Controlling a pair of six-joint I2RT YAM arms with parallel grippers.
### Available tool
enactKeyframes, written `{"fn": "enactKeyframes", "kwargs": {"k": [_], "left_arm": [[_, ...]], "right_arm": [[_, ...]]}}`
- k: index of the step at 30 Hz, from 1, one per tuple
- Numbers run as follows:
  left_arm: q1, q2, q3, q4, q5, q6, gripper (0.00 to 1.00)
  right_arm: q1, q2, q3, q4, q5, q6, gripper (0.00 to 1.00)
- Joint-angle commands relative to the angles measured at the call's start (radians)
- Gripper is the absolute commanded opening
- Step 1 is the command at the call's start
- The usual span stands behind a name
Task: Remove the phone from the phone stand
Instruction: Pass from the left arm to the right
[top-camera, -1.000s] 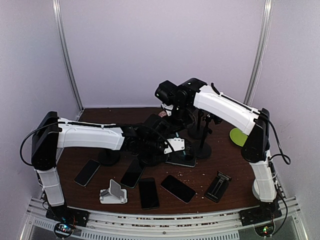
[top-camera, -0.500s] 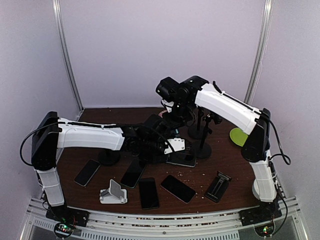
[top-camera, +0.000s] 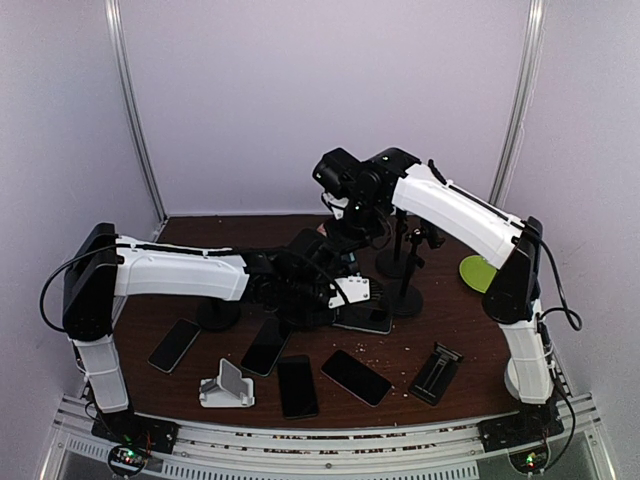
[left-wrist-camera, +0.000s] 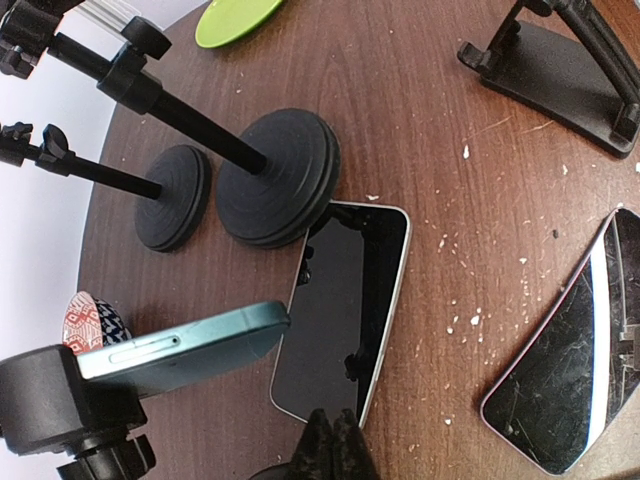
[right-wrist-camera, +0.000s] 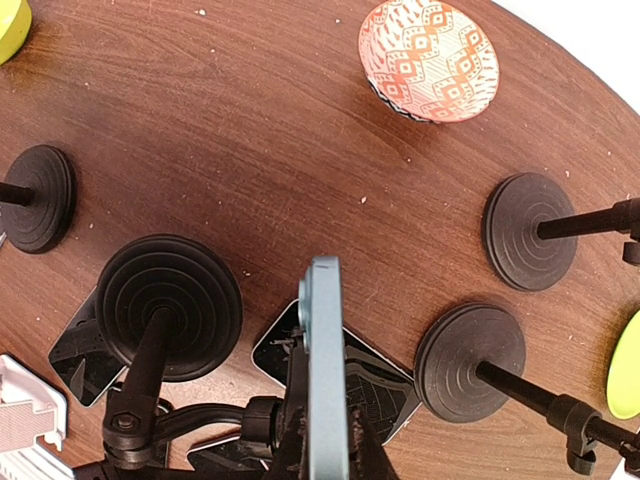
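Extraction looks underway: right gripper (right-wrist-camera: 322, 448) clamps the teal phone (right-wrist-camera: 325, 340) beside the phone stand (right-wrist-camera: 168, 305), left gripper (left-wrist-camera: 332, 445) pinched together; next, probably a straight pull clear

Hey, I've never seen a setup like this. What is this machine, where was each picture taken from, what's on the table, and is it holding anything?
These are two robot arms bolted at the near edge of a brown table, each ending in a two-finger gripper. The wide picture comes from a fixed camera above and behind them; the other two come from cameras on the wrists. On the table lie several phones, round-based stands, a white stand, a green plate and a patterned bowl. The right gripper is closed on a blue phone, seen edge-on; one of those stands seems to clamp it. The left gripper is shut and looks empty, above a phone lying flat.
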Motion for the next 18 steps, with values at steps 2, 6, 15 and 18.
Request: {"fn": "enactKeyframes", "kwargs": {"k": [2, 6, 15, 18], "left_arm": [[-0.005, -0.005, 0.008, 0.019, 0.015, -0.005, 0.0], [-0.005, -0.005, 0.005, 0.023, 0.019, -0.004, 0.0], [-0.005, -0.008, 0.004, 0.021, 0.029, -0.006, 0.0], [-0.005, -0.008, 0.004, 0.021, 0.031, -0.007, 0.0]], "right_arm": [[-0.011, -0.062, 0.053, 0.084, 0.029, 0.0, 0.0], [-0.019, -0.068, 0.054, 0.1, 0.034, -0.003, 0.0], [-0.027, -0.079, 0.056, 0.139, 0.042, -0.004, 0.0], [-0.03, -0.081, 0.063, 0.155, 0.043, -0.004, 0.0]]}}
